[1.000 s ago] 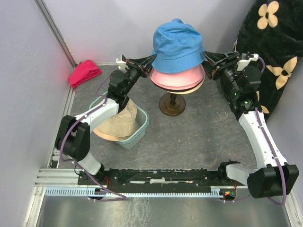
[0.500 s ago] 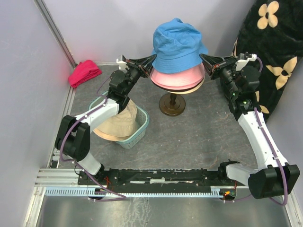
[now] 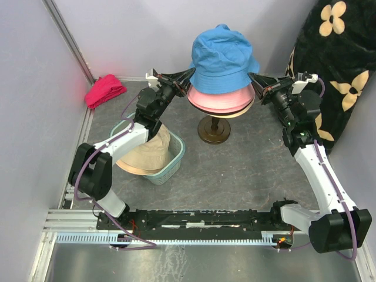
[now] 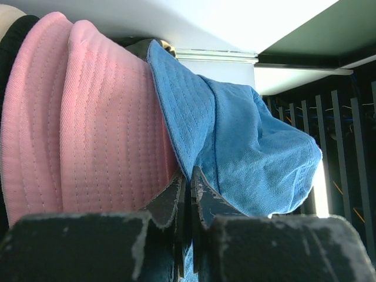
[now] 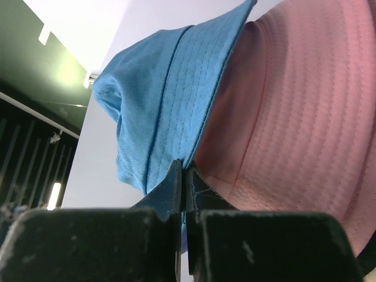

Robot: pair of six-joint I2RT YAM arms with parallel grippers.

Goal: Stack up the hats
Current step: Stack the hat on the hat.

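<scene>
- We found the blue bucket hat (image 3: 222,56) on top of the stack. Its crown sat over the pink bucket hat (image 3: 220,98), above a dark stand (image 3: 213,130) near the middle of the table.
- The left gripper (image 3: 189,73) was at the blue hat's left brim. In the left wrist view its jaws were pinched together on the edge of that brim, and the pink hat lay just beside the fingertips.
- The right gripper (image 3: 252,77) was at the opposite brim. In the right wrist view its jaws were closed tight on the blue brim's edge, right next to the pink hat.
- A beige bucket hat (image 3: 150,154) lay in a teal basket (image 3: 170,169) beside the left arm, well apart from both grippers.
</scene>
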